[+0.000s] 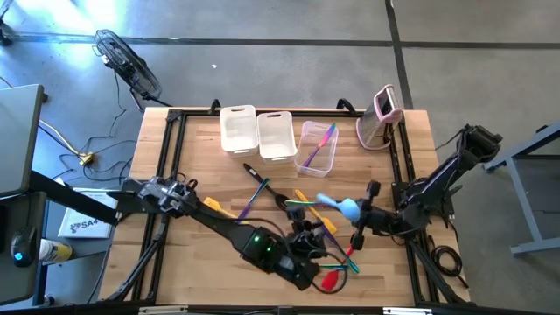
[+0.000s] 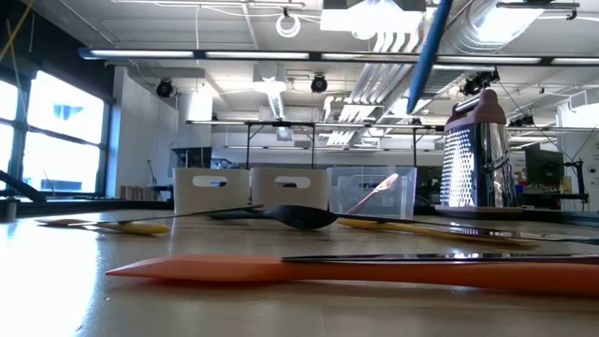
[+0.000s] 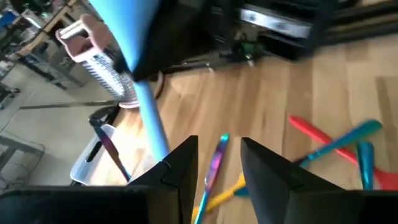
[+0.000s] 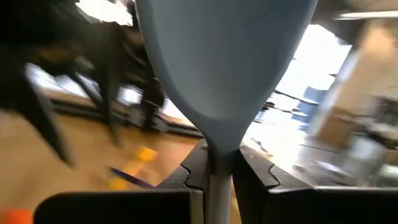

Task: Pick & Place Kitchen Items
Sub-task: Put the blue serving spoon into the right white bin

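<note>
Gripping the light blue plastic spatula (image 1: 339,206) in my right hand (image 1: 359,219), left hand (image 1: 308,238) parted and empty, I count one purple utensil (image 1: 322,143) binned, most left on the surface (image 1: 201,166).

A light blue spatula (image 4: 227,68) sits between black gripper fingers (image 4: 186,171), and on the pale wood table (image 1: 192,166) lie a red utensil (image 3: 317,134), a teal one (image 3: 348,138), a yellow one (image 3: 224,193) and an iridescent purple-blue one (image 3: 214,163). Two tubs (image 1: 238,127) are white, a third (image 1: 317,144) clear, and the grater (image 1: 381,114) has a pink handle over perforated silver metal. An orange spatula (image 2: 356,271) lies nearest the low camera
</note>
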Controlling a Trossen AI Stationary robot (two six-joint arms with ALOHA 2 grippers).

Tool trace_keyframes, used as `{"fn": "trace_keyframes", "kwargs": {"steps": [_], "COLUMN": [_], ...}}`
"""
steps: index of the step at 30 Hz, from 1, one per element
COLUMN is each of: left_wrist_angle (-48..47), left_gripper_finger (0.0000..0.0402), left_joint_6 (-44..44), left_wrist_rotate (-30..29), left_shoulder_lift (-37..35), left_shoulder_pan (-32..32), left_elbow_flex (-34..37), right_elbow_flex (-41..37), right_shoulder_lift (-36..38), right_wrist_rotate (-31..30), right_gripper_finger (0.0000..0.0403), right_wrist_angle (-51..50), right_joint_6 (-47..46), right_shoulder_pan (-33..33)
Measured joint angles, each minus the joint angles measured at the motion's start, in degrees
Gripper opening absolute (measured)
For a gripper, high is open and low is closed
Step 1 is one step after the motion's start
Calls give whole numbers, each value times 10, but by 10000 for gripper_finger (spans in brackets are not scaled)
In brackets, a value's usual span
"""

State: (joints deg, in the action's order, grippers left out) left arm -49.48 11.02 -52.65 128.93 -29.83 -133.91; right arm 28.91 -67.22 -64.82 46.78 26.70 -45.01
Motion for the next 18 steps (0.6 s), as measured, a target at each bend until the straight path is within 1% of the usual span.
{"fn": "trace_keyframes", "kwargs": {"steps": [4,5,6,8,10,12,15,18], "left_wrist_angle": [-52,-76,-101,-142,-202,-241,-307,-356], "left_gripper_finger": [116,116,116,116,116,116,116,116], "left_joint_6": [43,60,81,138,199,254,314,350], "left_wrist_rotate": [13,16,23,41,62,86,102,107], "left_shoulder_lift": [-3,-6,-10,-17,-27,-30,-39,-47], "left_shoulder_pan": [-17,-23,-29,-37,-48,-52,-65,-79], "left_elbow_flex": [0,0,0,-1,0,0,0,0], "right_elbow_flex": [28,39,51,80,115,146,180,221], "right_shoulder_lift": [0,-1,0,1,0,-1,-2,-3], "right_wrist_rotate": [-129,-151,-156,-142,-138,-121,-66,-20], "right_gripper_finger": [33,33,33,33,33,33,33,33], "right_wrist_angle": [1,1,-10,-43,-83,-112,-117,-124], "right_joint_6": [125,160,179,200,205,206,240,311], "right_shoulder_pan": [-18,-18,-17,-7,8,31,66,114]}}
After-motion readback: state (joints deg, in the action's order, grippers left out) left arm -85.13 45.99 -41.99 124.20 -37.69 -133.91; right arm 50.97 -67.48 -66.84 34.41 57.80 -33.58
